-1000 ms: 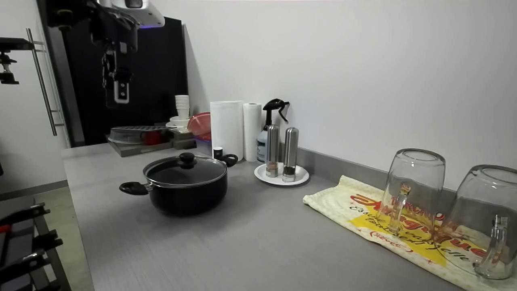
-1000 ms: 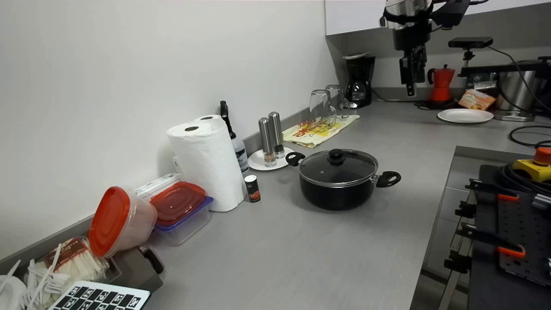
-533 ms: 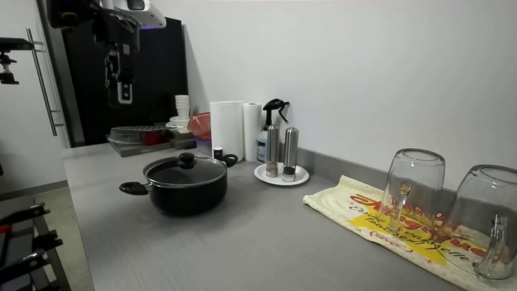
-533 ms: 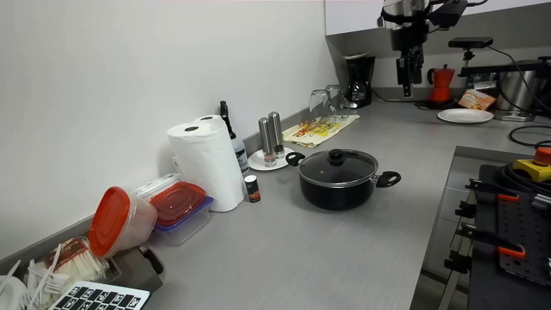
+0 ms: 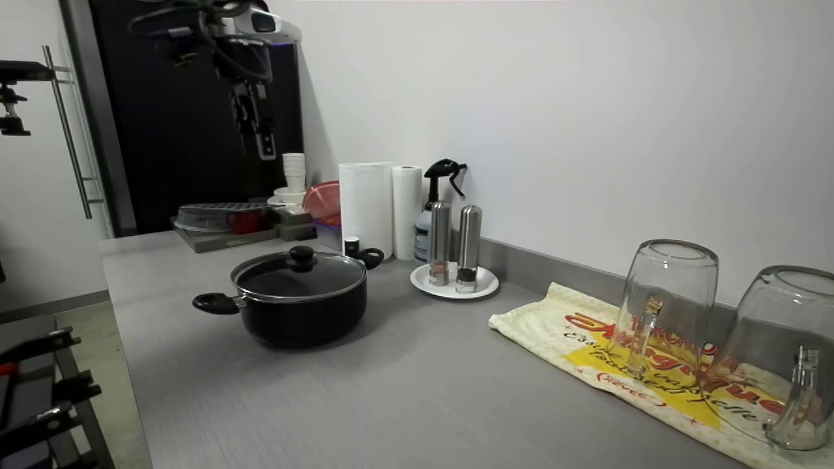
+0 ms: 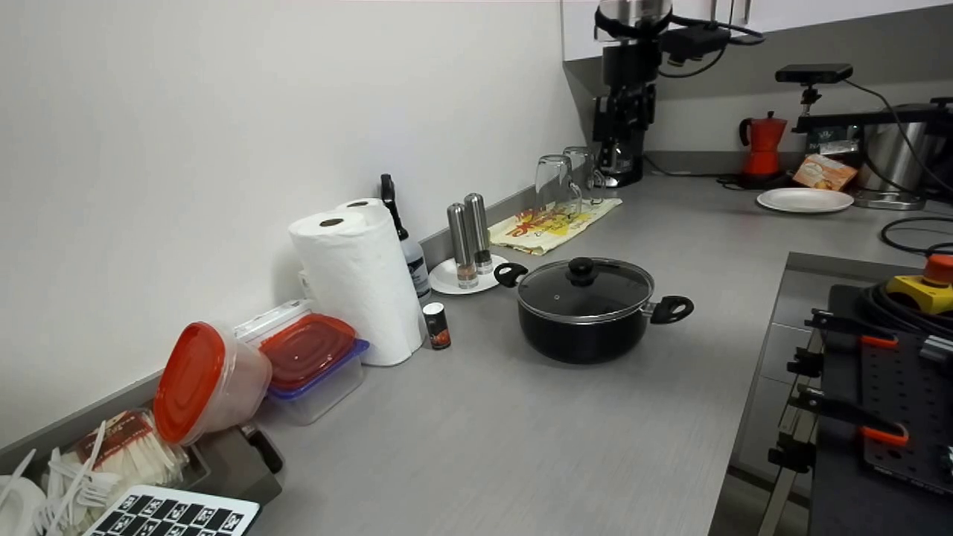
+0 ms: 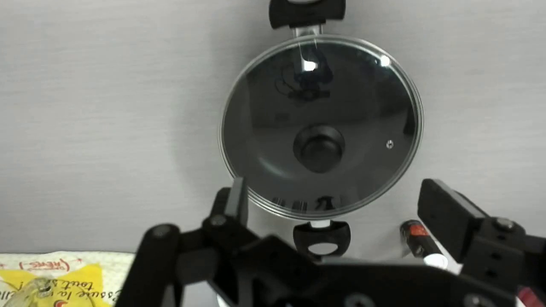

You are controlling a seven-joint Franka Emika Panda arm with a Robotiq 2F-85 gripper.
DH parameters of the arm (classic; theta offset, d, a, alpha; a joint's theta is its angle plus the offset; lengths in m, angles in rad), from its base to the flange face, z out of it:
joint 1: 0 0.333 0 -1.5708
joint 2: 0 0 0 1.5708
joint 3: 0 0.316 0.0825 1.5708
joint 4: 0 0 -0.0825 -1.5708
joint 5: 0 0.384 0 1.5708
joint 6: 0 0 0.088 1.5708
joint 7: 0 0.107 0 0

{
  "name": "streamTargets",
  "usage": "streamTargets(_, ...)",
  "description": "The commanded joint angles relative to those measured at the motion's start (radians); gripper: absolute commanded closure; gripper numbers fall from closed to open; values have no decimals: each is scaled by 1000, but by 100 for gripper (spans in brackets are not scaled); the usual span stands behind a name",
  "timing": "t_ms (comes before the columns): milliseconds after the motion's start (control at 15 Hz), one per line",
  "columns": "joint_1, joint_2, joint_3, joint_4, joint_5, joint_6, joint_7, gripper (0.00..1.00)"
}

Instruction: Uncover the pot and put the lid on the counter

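On the grey counter [image 5: 417, 404] stands a black round pot [image 5: 306, 326], covered by its glass lid [image 7: 273, 140], black knob [image 7: 322, 155] upward; the dark glass keeps me from telling what is inside. Near it, a white plate [image 5: 488, 284] holds two steel grinders [image 5: 469, 241]. My gripper [image 7: 333, 187] hangs well above the lid, its jaws spread wide. Against half a second ago, both exterior views show I have shifted it toward the wall [image 5: 554, 130], while pot and lid sit where they were
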Motion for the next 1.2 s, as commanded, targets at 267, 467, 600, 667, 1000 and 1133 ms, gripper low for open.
streamTargets(267,20,270,11,190,-26,108,130,0)
streamTargets(467,30,343,2,223,-38,101,150,0)
streamTargets(600,37,379,-4,236,-39,96,160,0)
streamTargets(667,41,395,-7,242,-39,93,161,0)
streamTargets(1000,52,451,-24,259,-37,87,166,0)
streamTargets(1133,54,468,-32,257,-41,87,169,0)
